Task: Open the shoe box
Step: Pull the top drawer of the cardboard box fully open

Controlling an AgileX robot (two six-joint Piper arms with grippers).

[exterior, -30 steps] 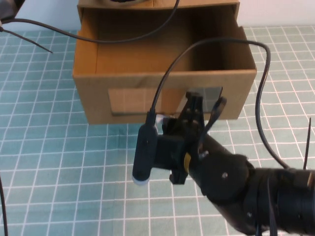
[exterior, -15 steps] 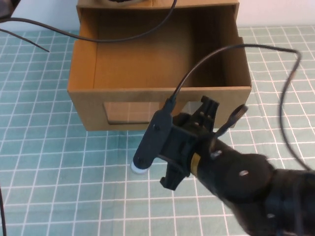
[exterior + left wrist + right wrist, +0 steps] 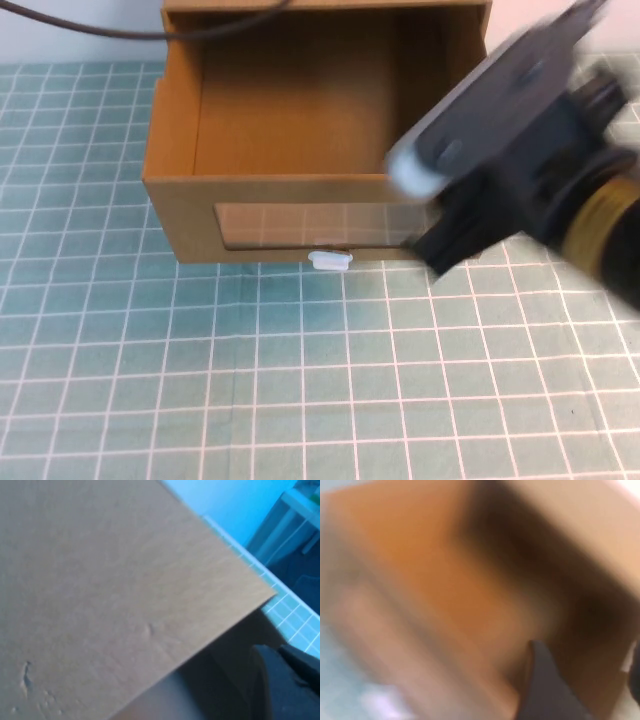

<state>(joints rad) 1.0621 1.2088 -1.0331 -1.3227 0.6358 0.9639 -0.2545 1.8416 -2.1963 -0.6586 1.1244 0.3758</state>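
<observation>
Just spread the right end effector (image 3: 585, 655) off the white pull tab (image 3: 330, 261) and swung it up beside the shoe box (image 3: 290, 190). Leaves the box open at the counter's (image 3: 200, 380) far side: likely finished. Left end effector in sight at the lower right of its camera's view, cardboard close before it.
</observation>
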